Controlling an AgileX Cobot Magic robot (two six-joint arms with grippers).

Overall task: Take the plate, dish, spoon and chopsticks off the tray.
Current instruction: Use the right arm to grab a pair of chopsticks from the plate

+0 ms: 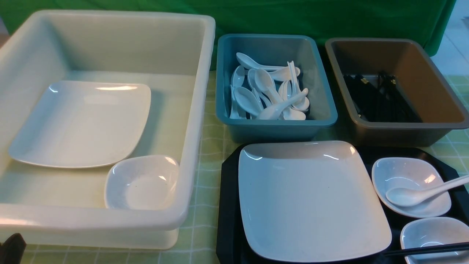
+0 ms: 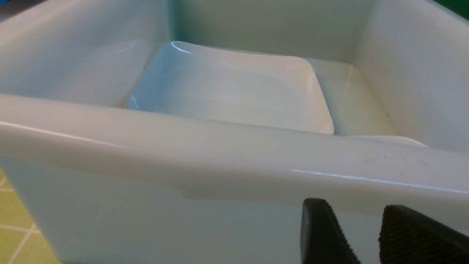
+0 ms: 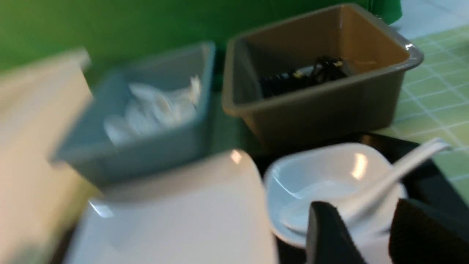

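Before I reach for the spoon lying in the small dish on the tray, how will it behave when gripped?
The spoon looks glossy, so it is probably slippery in a grip. Its handle overhangs the dish rim, so pressing there may tip it. It looks rigid, likely brittle if dropped.

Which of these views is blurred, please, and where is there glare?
Right wrist view: motion-blurred, worst on the blue plastic tub. Front view: sharp, with glare streaks near the far rim of the large glossy white square plate on the black plastic tray. Left wrist view: sharp, a thin highlight along the deep white plastic tub's rim.
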